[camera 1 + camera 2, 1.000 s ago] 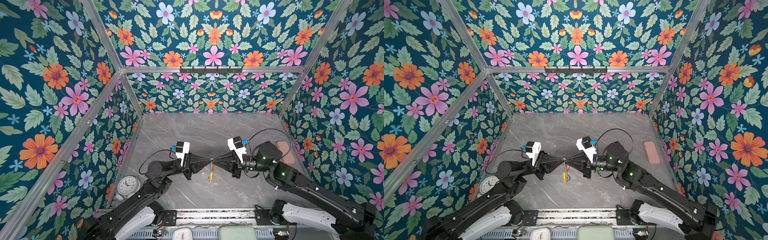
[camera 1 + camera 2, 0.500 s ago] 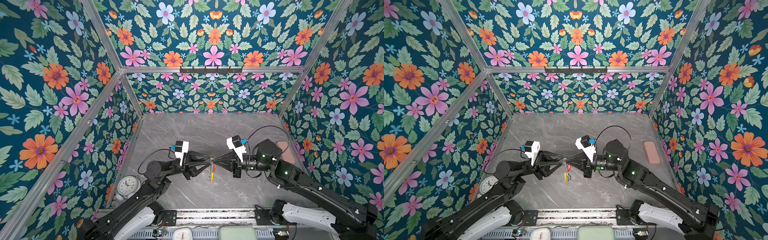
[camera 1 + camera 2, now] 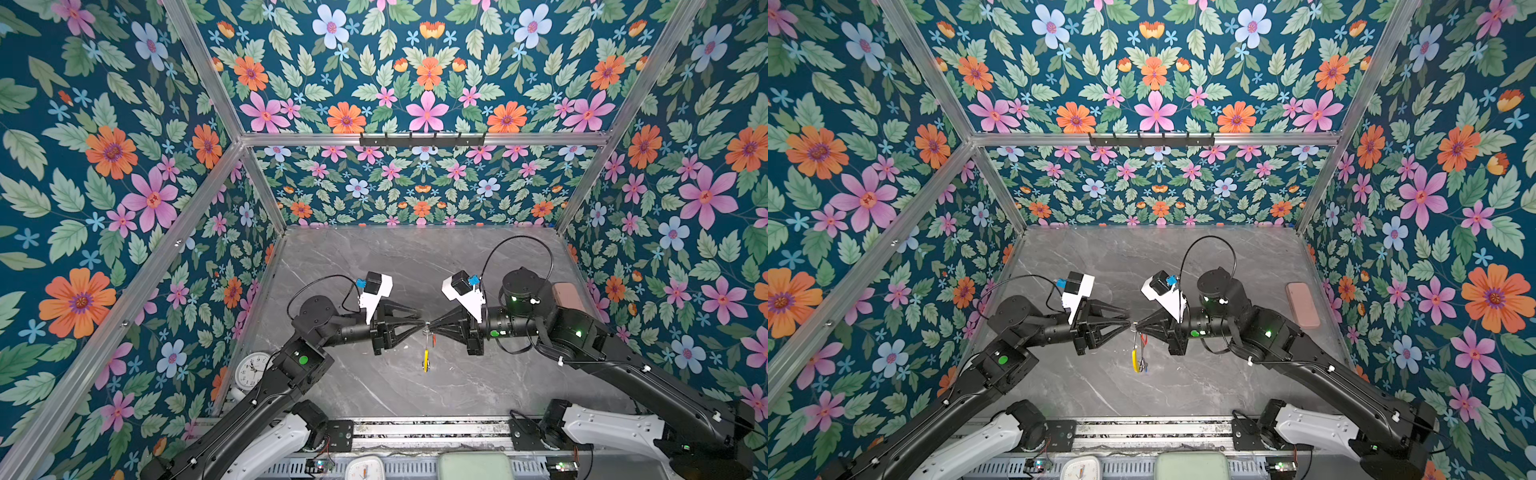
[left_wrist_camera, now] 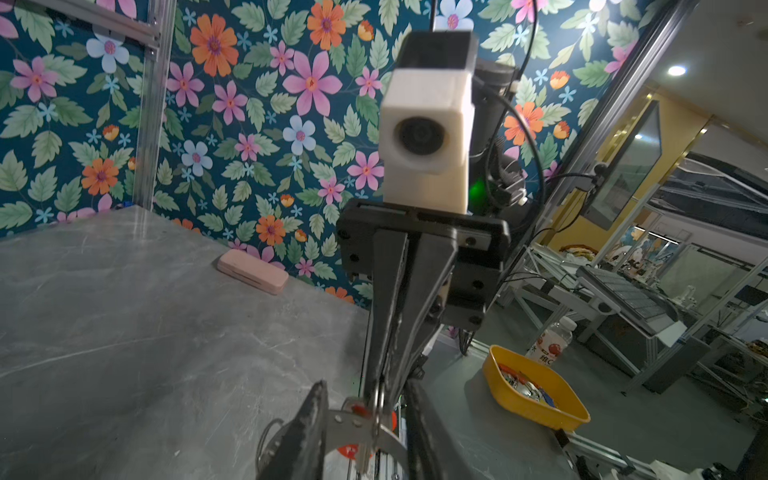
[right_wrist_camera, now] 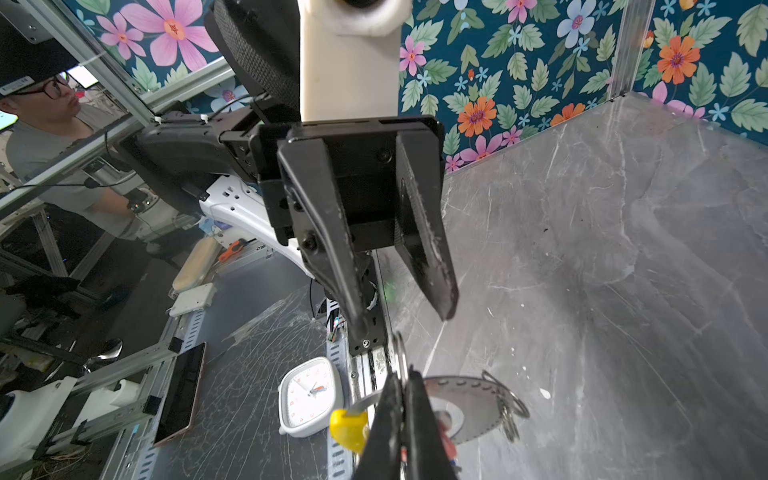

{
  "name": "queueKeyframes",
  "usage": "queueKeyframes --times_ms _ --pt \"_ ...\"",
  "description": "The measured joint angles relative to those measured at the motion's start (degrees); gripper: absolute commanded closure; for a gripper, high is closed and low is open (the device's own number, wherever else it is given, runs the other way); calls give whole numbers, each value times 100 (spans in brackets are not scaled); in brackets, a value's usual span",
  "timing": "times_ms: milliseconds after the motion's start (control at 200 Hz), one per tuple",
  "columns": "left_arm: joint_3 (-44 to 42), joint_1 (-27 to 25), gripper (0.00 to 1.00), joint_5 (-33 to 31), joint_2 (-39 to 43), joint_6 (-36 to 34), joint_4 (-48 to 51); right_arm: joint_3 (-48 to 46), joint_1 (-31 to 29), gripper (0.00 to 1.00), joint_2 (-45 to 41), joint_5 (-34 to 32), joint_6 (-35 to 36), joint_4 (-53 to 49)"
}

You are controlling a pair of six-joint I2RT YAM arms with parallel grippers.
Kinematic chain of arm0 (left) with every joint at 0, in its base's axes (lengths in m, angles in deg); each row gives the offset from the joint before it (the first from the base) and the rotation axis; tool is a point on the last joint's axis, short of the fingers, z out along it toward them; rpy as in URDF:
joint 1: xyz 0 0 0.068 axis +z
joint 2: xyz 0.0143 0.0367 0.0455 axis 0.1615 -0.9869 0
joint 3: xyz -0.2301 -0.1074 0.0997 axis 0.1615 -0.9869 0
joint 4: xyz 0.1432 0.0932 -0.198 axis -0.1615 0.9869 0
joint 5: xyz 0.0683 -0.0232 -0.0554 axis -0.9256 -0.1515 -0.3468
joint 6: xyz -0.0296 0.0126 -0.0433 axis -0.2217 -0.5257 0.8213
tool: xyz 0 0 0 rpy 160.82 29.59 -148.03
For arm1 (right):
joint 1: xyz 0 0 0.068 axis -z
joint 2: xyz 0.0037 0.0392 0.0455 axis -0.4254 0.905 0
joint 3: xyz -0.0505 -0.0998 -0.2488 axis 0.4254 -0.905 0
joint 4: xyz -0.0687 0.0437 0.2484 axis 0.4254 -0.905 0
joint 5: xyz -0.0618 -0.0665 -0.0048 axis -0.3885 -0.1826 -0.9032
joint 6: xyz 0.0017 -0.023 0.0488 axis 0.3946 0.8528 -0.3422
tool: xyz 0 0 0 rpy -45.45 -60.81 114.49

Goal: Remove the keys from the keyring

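The keyring (image 3: 425, 353) hangs edge-on in mid-air over the table's middle, its yellow section (image 3: 1134, 359) lowest. My right gripper (image 3: 430, 325) comes in from the right and is shut on a small metal loop (image 5: 399, 357) at the keyring's top. In the right wrist view the perforated grey band (image 5: 461, 390) curves past my right gripper (image 5: 402, 380). A key's red tag (image 3: 434, 340) hangs just under the right fingers; the key's metal is mostly hidden. My left gripper (image 3: 420, 322) faces it tip to tip and is open. Its fingers (image 4: 318, 415) straddle the band (image 4: 353, 424).
A round white clock (image 3: 251, 370) leans at the table's left edge by the left arm. A pink case (image 3: 565, 297) lies at the right wall. A square white clock (image 3: 365, 467) and a green pad (image 3: 473, 465) sit beyond the front rail.
My left gripper, shut a second ago, has spread its jaws, then narrowed them slightly. The right gripper has kept its grip, and the keyring still hangs in the same place.
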Motion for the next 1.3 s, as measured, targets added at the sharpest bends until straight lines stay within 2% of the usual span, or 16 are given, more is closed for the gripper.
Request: queueKeyframes --times_ms 315,600,755,935,1055,1300 --pt "376 0 81 310 -212 -400 999 275 0 100 166 -15 181 -483" --pt "413 0 90 468 -313 -415 1075 317 4 100 201 -109 289 -555" --pt "426 0 91 555 -380 -413 1073 317 7 100 225 -155 308 -588" --pt "426 0 84 573 -398 -372 1056 321 4 100 251 -173 345 -619" --pt "428 0 83 577 -374 -352 988 321 4 100 264 -170 391 -621" --pt "413 0 94 577 -369 -326 944 308 0 100 262 -166 400 -619"
